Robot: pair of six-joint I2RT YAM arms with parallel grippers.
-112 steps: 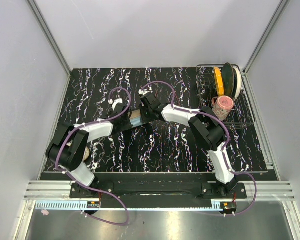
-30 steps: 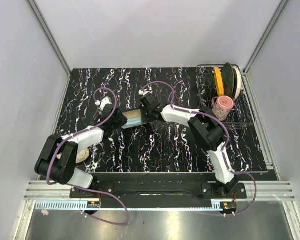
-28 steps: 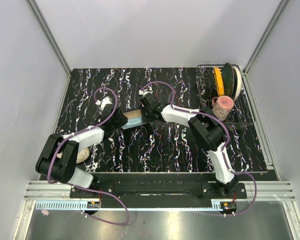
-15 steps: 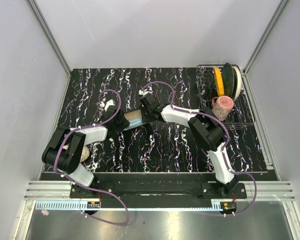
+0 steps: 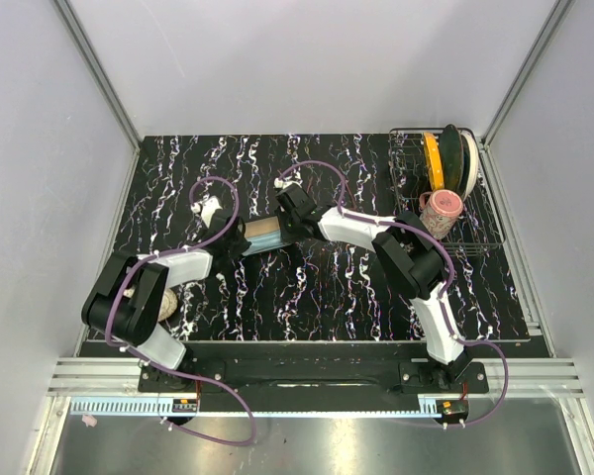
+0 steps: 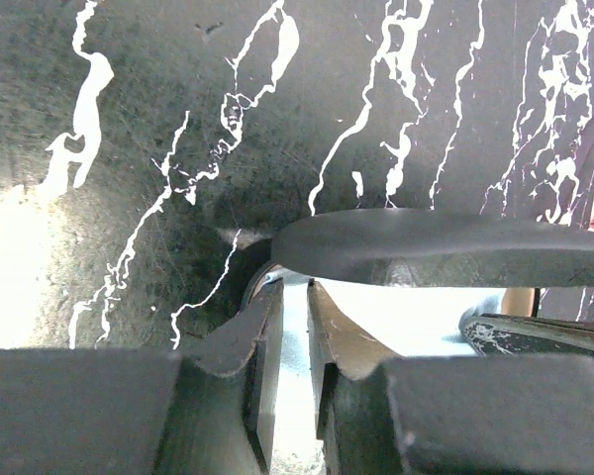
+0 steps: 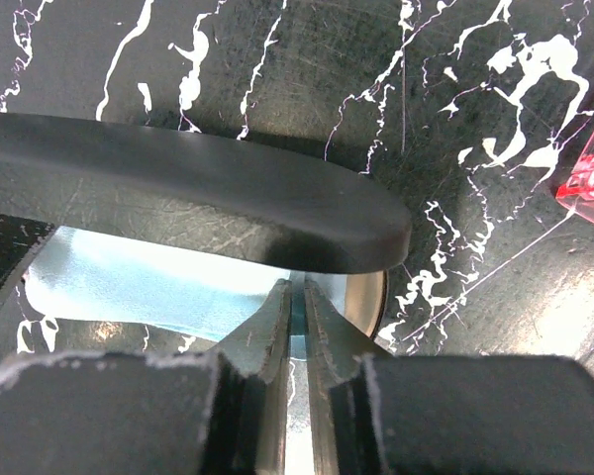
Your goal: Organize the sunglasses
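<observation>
I'm lining the case (image 7: 178, 188), I judge: my right fingers (image 7: 267, 327) pinch the blue cloth (image 7: 129, 282), my left fingers (image 6: 262, 332) I cannot tell; the sunglasses (image 7: 592, 168) go in next.

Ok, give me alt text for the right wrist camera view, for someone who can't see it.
The right gripper pinches a light blue cloth right at the rim of a black oblong case, over a black marbled table. A corner of a red-pink part of the robot's own wrist shows at the right edge.
</observation>
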